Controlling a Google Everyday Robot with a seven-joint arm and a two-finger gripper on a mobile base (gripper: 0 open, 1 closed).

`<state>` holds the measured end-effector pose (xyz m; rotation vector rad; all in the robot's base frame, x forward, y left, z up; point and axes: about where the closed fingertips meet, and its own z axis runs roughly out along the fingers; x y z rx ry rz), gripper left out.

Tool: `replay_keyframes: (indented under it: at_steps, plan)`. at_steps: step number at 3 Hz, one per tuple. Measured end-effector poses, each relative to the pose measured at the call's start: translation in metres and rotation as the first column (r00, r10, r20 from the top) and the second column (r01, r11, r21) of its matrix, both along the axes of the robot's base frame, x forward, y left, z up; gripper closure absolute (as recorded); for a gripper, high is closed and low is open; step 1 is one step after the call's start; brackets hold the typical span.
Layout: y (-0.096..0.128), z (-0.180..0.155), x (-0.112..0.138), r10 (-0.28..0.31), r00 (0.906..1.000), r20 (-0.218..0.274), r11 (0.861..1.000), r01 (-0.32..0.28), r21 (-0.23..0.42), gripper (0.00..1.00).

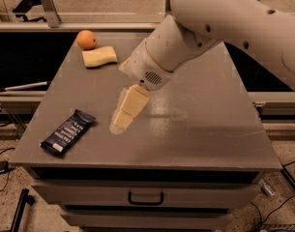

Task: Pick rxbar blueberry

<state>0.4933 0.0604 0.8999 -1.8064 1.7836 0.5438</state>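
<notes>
Diagonally, the white arm [224,28] slants down from the back-right corner of the counter [205,124]. Its gripper [122,120] tilts low over the front-middle; it is fully open. The rxbar blueberry [68,132] lies apart, near the front-left corner.

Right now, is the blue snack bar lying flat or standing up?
Lying flat. The rxbar blueberry rests lettering-side up on the table near its front edge. The gripper hangs beside it, not touching.
</notes>
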Motion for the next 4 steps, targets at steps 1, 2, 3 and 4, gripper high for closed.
replay_keyframes:
  at_steps: [1,2,3,4]
  plan:
    - [0.034,-0.012,0.000,0.092,0.9958,0.004,0.994,-0.092,0.064,0.00]
    - [0.064,-0.029,-0.004,0.175,0.9842,-0.026,0.979,-0.171,0.110,0.00]
    - [0.080,-0.045,-0.003,0.220,0.9747,-0.041,0.965,-0.211,0.157,0.00]
    - [0.091,-0.055,-0.003,0.243,0.9695,-0.033,0.956,-0.233,0.179,0.00]
